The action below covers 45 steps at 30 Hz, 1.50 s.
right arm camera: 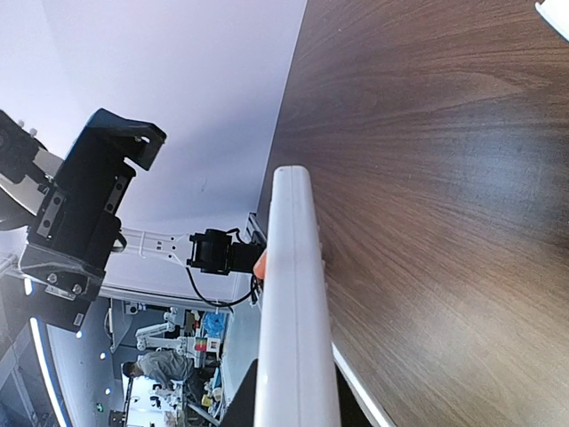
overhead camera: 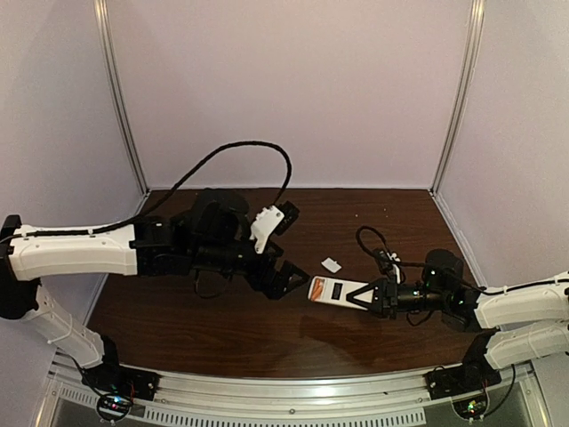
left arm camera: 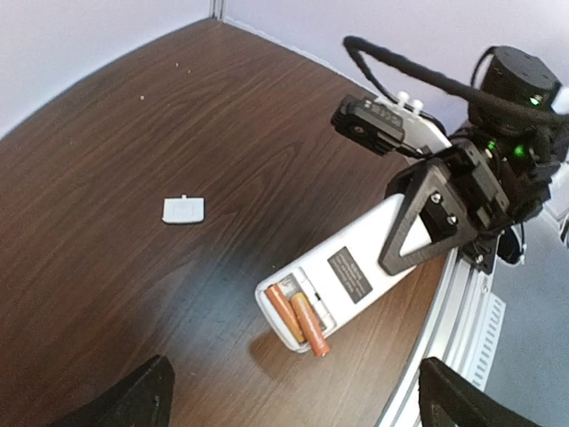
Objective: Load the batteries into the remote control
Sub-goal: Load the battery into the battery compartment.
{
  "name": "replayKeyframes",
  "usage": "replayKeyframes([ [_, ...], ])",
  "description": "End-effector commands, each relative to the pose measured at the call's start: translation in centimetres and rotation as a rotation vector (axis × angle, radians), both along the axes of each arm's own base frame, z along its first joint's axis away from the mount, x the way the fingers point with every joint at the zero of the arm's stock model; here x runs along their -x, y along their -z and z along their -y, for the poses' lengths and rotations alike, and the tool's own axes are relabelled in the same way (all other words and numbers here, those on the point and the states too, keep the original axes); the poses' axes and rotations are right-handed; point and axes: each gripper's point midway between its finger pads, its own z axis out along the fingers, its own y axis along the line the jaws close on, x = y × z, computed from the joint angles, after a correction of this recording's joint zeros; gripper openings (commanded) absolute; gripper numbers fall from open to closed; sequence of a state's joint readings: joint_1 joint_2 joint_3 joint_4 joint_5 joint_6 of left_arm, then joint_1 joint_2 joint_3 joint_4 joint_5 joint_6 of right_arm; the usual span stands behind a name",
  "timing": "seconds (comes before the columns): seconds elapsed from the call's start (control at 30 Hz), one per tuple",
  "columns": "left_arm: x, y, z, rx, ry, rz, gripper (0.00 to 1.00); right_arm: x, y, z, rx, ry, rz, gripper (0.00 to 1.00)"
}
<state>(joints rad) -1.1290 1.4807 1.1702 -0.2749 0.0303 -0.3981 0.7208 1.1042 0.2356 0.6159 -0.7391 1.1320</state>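
Observation:
The remote control (overhead camera: 338,291) lies white back up, well above the table. My right gripper (overhead camera: 378,296) is shut on its near end. Two orange batteries (left arm camera: 298,318) lie side by side in its open slot; one pokes out past the remote's end. In the left wrist view the remote (left arm camera: 360,267) sits beyond my wide-open fingers, and the left gripper (left arm camera: 293,400) is empty above the battery end. In the top view the left gripper (overhead camera: 289,246) hovers just left of the remote. The right wrist view shows the remote's edge (right arm camera: 293,302) in the gripper (right arm camera: 298,400) and an orange tip (right arm camera: 260,264).
A small loose white cover piece (overhead camera: 331,264) lies on the brown table behind the remote; it also shows in the left wrist view (left arm camera: 184,210). A black cable (overhead camera: 369,240) loops by the right arm. The metal front rail (overhead camera: 293,391) runs along the near edge.

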Motion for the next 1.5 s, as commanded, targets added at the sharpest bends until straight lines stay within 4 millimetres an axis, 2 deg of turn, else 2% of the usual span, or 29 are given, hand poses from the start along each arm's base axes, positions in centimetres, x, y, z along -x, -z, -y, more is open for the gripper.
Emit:
replayKeyframes([
  [0.0, 1.2, -2.8, -1.1, 0.045, 0.175, 0.258, 0.97, 1.3, -1.7, -0.7, -0.042, -0.091, 0.03, 0.0],
  [0.17, 3.7, -0.5, -1.5, 0.022, 0.352, 0.318, 0.97, 2.1, -2.5, -1.2, -0.065, -0.165, 0.035, 0.0],
  [0.43, 5.0, 1.8, -0.5, -0.018, 0.466, 0.371, 0.97, 3.3, -3.9, -2.4, -0.079, -0.261, 0.061, 0.0],
  [1.03, 6.4, 3.3, 0.8, 0.002, 0.569, 0.339, 0.97, 4.9, -4.8, -4.0, -0.093, -0.352, 0.092, 0.0],
  [1.47, 6.2, 4.0, 1.4, -0.008, 0.564, 0.311, 0.83, 5.7, -5.2, -4.6, -0.101, -0.384, 0.101, 0.0],
])
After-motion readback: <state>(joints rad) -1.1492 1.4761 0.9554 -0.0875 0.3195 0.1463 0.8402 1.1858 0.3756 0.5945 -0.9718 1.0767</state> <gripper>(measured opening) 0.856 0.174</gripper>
